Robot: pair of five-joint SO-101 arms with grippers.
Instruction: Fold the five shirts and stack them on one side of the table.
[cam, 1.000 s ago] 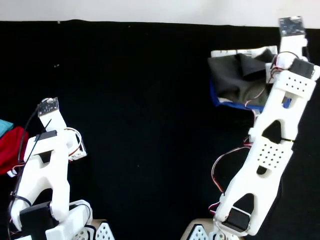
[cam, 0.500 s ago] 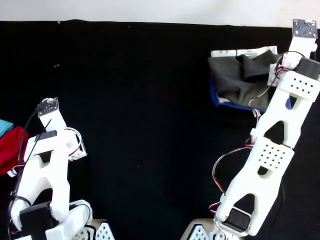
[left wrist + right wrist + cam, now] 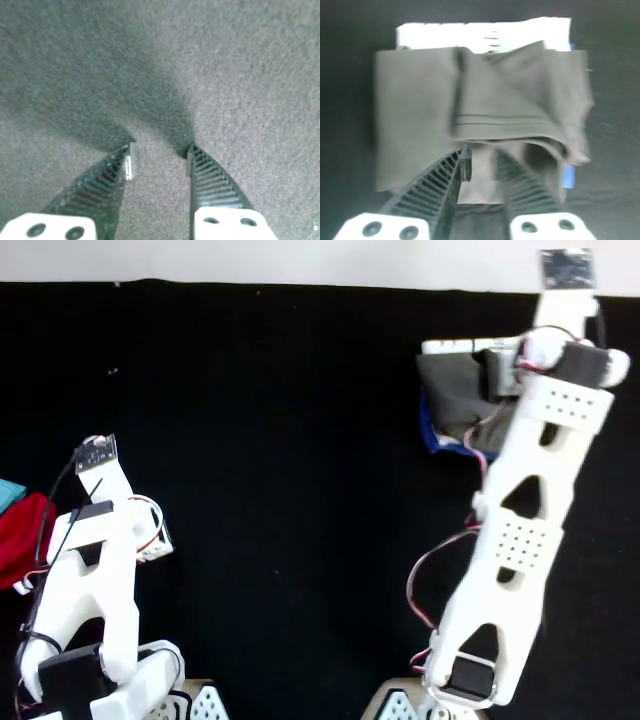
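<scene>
Near the table [image 3: 280, 390] edge — right hand [image 3: 482, 157] above grey shirt [image 3: 415, 115].

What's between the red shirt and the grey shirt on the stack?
High view: the left arm stands right beside the red shirt; from there to the grey shirt, only bare black table cover.

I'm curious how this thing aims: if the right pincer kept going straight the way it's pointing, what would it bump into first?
Most likely the grey shirt: the right pincer is nearly shut and points down at a slant toward its folded cloth. How far above the shirt it hangs is hard to judge.
</scene>
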